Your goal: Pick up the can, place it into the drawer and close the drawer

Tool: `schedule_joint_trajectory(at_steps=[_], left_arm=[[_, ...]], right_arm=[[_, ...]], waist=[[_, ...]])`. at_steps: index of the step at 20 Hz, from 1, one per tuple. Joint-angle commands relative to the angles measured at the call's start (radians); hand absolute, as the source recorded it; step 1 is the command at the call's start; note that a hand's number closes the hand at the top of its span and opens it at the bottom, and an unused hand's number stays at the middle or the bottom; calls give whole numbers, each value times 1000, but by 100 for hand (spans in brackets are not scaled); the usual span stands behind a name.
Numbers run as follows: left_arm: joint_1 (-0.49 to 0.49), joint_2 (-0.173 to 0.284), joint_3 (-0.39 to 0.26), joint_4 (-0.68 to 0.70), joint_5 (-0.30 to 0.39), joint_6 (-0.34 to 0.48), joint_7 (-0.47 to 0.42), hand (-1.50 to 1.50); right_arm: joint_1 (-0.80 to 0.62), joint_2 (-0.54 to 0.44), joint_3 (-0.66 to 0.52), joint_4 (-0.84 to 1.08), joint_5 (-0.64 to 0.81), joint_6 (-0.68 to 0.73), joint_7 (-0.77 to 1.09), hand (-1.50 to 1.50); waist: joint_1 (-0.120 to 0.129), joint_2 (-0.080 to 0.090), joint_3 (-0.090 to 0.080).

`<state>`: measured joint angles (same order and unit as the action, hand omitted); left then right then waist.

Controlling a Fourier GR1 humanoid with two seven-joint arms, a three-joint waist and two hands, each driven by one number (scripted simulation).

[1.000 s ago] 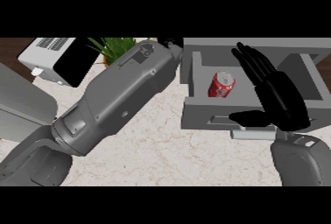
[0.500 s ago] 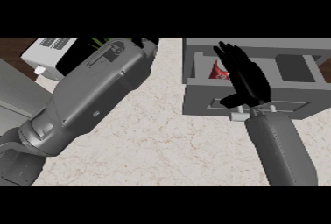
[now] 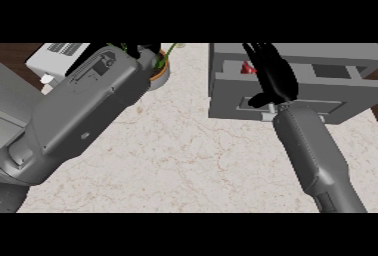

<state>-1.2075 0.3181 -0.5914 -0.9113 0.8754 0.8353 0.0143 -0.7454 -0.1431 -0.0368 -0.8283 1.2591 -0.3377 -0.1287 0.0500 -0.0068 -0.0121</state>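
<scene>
Red cylindrical metal can (image 3: 248, 68) lies in the grey drawer (image 3: 229, 95), just behind the right hand (image 3: 273, 80), fingers straight, released. Likely light, rigid, slippery; grasp mid-body.

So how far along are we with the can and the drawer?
The can already lies inside the drawer, only a red sliver showing, so the placing looks done. The right hand reaches over the drawer with straight fingers, holding nothing. The drawer is not yet fully shut; closing it is what's left. The left hand is only partly visible.
</scene>
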Motion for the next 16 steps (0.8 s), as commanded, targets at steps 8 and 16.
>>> schedule_joint_trajectory(at_steps=[8, 16], left_arm=[[67, 98, 39, -107, -26, -31, 47, -150], [91, 165, 38, -184, -51, -44, 106, -150]], right_arm=[[-141, -24, -107, 352, 7, -268, -52, -150], [-294, -58, -147, 488, 27, -346, -27, -150]], waist=[[17, 27, 14], [28, 28, 14]])
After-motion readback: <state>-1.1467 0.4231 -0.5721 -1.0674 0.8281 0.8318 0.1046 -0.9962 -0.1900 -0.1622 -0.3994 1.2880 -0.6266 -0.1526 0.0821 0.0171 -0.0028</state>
